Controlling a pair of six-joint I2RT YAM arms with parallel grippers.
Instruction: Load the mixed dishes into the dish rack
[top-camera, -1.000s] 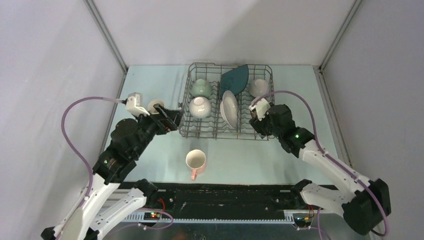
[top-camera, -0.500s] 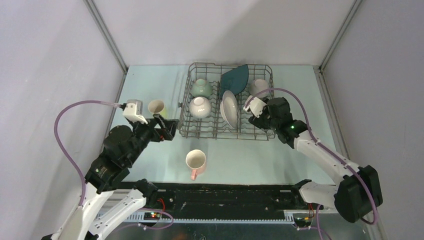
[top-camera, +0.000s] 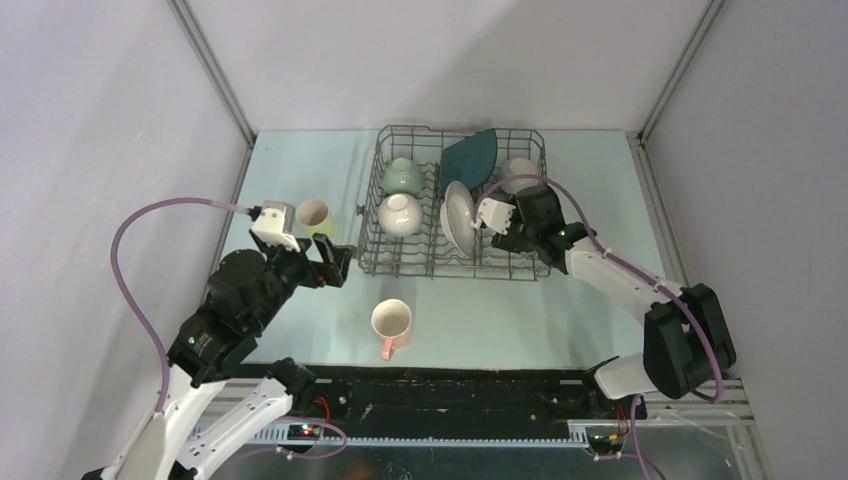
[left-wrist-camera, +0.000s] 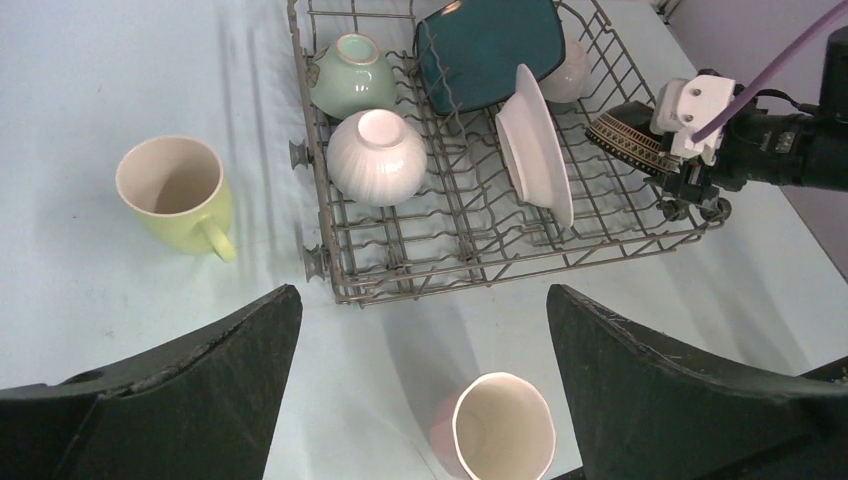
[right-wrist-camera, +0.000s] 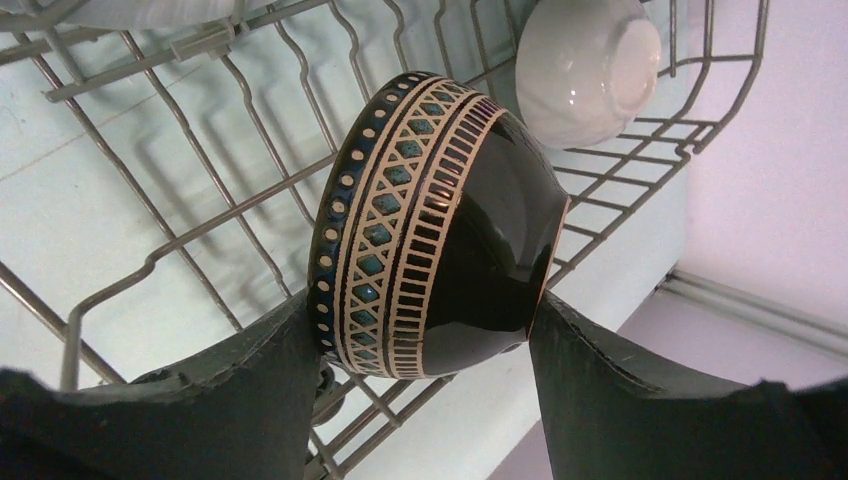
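Observation:
My right gripper (right-wrist-camera: 425, 310) is shut on a brown patterned bowl (right-wrist-camera: 430, 230), held on its side just above the wires in the right part of the dish rack (top-camera: 460, 130). In the top view that gripper (top-camera: 505, 232) hides the bowl. The rack holds a pale green bowl (top-camera: 402, 175), two white bowls (top-camera: 400, 213) (top-camera: 517, 172), a white plate (top-camera: 458, 218) and a teal plate (top-camera: 470, 157). My left gripper (top-camera: 335, 262) hangs open and empty over the table. A pink mug (left-wrist-camera: 495, 440) stands below it and a yellow-green mug (left-wrist-camera: 175, 190) just behind it.
The rack's left wire edge (left-wrist-camera: 470, 270) lies just beyond my left fingers (left-wrist-camera: 200, 380). Grey walls close in the table on the left, back and right. The right arm (top-camera: 620, 280) reaches in over the rack's near right corner.
My right gripper has carried the brown bowl toward the back, further over the rack. My left gripper has drawn back toward the near side, away from the yellow-green mug, which stands where it was.

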